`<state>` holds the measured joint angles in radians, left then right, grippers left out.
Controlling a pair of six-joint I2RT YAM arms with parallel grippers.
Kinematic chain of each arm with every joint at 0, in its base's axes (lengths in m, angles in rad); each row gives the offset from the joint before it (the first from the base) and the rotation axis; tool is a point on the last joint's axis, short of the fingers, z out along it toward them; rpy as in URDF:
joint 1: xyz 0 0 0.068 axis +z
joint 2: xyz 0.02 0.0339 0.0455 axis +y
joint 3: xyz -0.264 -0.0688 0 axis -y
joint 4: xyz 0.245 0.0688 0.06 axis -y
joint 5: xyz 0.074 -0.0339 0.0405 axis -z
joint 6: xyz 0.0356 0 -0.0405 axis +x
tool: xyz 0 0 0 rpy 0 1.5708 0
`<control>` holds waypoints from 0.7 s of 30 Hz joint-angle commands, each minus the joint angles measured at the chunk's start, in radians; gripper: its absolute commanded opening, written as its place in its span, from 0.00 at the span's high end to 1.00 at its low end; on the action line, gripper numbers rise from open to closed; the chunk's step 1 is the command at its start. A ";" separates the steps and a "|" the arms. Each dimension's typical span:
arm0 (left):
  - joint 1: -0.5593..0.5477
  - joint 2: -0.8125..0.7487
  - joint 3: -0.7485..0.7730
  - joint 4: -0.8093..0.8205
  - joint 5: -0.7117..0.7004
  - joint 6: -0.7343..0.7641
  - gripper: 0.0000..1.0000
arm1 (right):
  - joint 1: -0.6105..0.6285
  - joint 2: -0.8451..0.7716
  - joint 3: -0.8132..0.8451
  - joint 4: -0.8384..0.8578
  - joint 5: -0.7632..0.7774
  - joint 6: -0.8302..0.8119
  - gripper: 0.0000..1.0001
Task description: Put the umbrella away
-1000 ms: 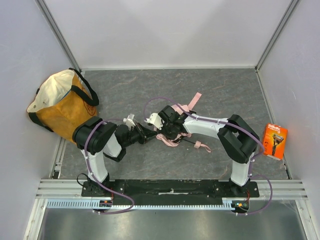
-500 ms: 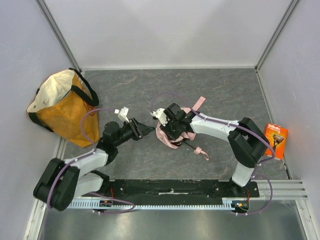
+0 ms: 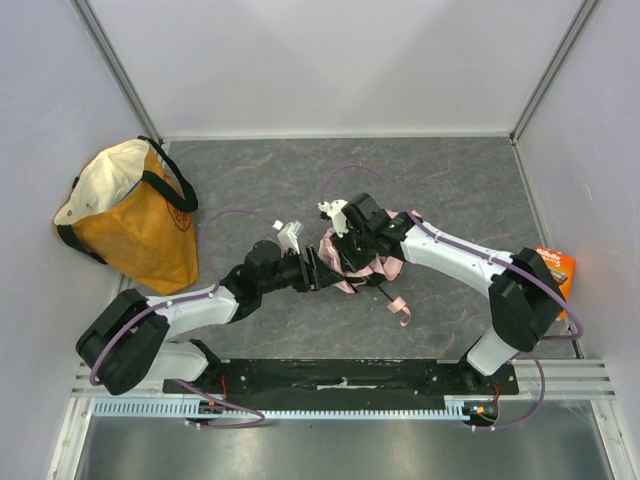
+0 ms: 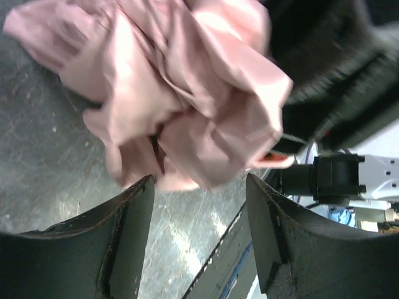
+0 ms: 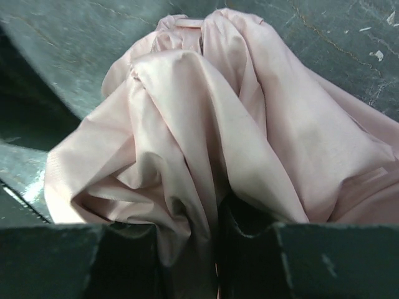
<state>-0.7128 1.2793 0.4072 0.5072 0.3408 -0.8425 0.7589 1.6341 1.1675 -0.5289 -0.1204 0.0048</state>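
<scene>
Umbrella [image 3: 358,262] bunched between the two grippers.
Canopy folds pinched in right gripper [image 5: 217,249] to steady it; left gripper [image 4: 199,184], fingers spread beside the fabric, likely lining up a second grip.

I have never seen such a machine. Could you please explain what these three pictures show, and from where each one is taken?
Two robot arms stand at the near edge of a grey table. The wide picture looks down from above; the two close pictures come from cameras on the wrists. A crumpled pink umbrella lies in the middle; an orange-and-cream tote bag stands at the left, a small orange package at the right. The right gripper pinches the umbrella's fabric; the left gripper is open just before it.
</scene>
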 commanded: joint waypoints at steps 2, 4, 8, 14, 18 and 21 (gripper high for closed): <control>-0.005 0.048 0.088 -0.012 -0.080 0.049 0.35 | 0.000 -0.106 0.041 -0.006 -0.061 0.054 1.00; -0.004 0.063 0.125 -0.064 -0.085 0.068 0.46 | 0.000 -0.129 0.032 -0.008 -0.064 0.058 1.00; 0.006 0.031 0.150 -0.180 -0.147 0.101 0.84 | 0.000 -0.172 0.024 -0.029 -0.030 0.046 1.00; 0.087 -0.133 0.065 -0.315 -0.164 0.184 0.96 | -0.007 -0.224 0.049 -0.106 0.071 0.004 1.00; 0.130 -0.210 0.038 -0.395 -0.168 0.232 0.97 | -0.016 -0.264 0.063 -0.109 0.071 0.004 1.00; 0.138 -0.250 0.044 -0.429 -0.142 0.255 0.94 | -0.018 -0.273 0.080 -0.124 0.073 -0.023 1.00</control>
<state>-0.6014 1.0645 0.4725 0.2283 0.2310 -0.6903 0.7586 1.4307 1.1717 -0.6266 -0.0933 0.0242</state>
